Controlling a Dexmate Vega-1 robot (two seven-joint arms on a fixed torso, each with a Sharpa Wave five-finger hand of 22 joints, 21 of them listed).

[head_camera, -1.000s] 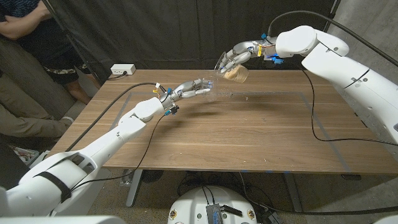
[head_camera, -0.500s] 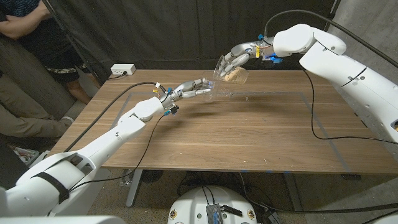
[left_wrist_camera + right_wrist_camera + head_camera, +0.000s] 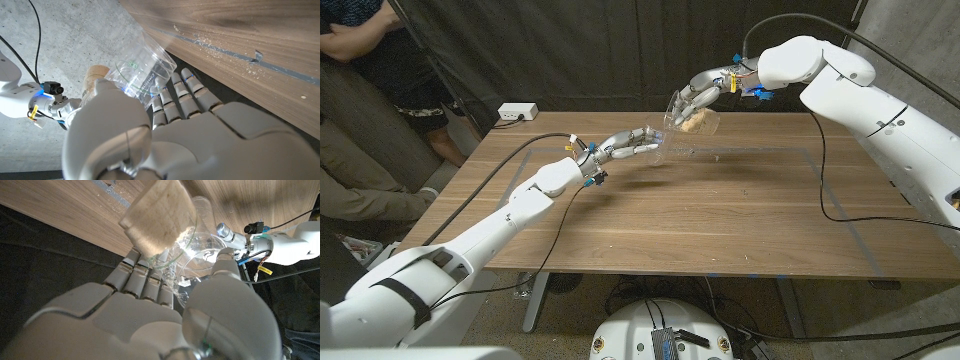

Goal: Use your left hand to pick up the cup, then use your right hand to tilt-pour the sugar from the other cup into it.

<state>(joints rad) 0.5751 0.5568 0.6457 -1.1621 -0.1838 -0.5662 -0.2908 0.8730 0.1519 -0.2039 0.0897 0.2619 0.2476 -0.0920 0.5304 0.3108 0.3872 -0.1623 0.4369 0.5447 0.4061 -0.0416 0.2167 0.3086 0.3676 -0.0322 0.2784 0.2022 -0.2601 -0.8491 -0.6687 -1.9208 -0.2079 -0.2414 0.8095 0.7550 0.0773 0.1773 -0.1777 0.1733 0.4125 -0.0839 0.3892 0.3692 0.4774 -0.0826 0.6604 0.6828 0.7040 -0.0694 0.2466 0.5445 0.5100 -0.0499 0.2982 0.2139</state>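
Looked like robotics lab: wooden table (image 3: 720,215) against black curtain (image 3: 600,50), bare concrete floor (image 3: 65,40), power strip (image 3: 517,113), trailing cables (image 3: 830,200).

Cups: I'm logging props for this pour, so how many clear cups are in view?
2. One empty cup is held by the left hand above the table. The sugar cup is held tilted by the right hand, just above the first.
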